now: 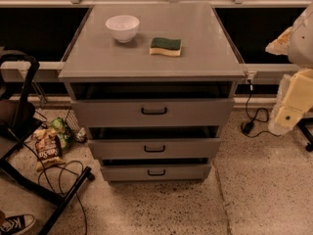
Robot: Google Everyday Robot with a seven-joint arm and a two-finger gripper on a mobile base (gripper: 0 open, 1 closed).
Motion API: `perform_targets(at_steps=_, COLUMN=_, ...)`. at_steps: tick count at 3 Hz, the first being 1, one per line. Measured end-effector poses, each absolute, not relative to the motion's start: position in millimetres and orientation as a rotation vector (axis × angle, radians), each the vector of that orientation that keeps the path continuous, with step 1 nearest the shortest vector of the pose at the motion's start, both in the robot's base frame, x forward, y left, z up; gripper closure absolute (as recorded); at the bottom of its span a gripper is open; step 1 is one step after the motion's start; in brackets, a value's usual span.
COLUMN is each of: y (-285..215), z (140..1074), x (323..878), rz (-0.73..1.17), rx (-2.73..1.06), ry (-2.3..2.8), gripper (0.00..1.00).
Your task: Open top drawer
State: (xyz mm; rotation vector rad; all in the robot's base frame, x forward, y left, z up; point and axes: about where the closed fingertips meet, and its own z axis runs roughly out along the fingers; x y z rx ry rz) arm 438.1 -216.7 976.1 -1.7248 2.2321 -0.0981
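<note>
1. The one camera looks down from above and in front, squarely facing the top drawer (pixel 195 113).
2. It stands fairly near: the counter (pixel 205 53) and the floor (pixel 254 190) fill the view.
3. The gripper (pixel 287 114) shows at the right edge, apart from the counter.

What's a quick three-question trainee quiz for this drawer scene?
1. True or false: the gripper is at the right edge of the view, apart from the top drawer.
2. What lies right of the white bowl on the cabinet? A sponge; B cup; C can.
3. Fill in: the cabinet shows ___ drawer fronts.
Key: 1 true; 2 A; 3 three.
</note>
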Motion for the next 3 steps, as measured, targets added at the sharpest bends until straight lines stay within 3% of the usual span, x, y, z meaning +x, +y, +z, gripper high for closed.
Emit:
perform_targets(at_steps=2, y=-202.1, z=949.9, x=449.4, rz=-0.112, rx=-1.769, ry=2.228, gripper=0.0)
perform_targets(at_steps=3, y=-179.6, z=864.0, x=483.7, rz=-0.114, rx=-1.858, ry=2.25, gripper=0.0)
